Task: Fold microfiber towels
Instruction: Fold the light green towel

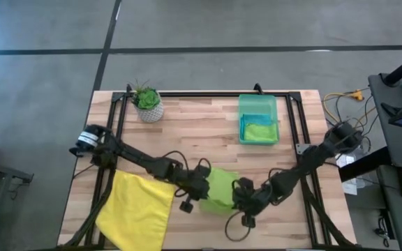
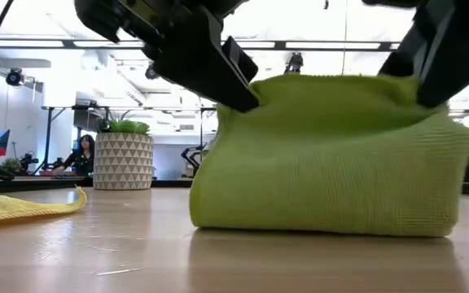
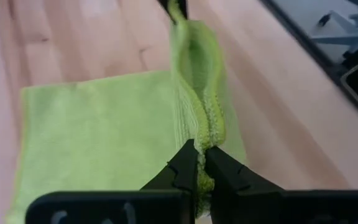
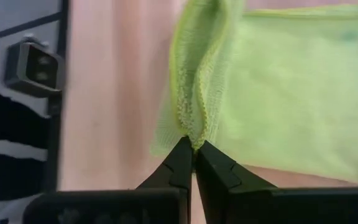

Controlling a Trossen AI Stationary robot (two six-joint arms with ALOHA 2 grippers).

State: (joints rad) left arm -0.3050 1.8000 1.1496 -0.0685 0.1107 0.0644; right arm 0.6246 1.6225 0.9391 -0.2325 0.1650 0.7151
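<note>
Lime green towel – nubby matt microfiber cloth w/ stitched hem; table – pale smooth wood planks.

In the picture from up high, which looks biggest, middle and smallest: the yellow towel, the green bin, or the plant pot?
Largest to smallest, as seen from above:
1. Yellow towel, spread at the table's front left corner.
2. Green bin, at the back right.
3. Plant pot, at the back left, clearly smallest.

Lime green towel lies doubled over mid-table, yellow towel spread flat left of it.
</note>
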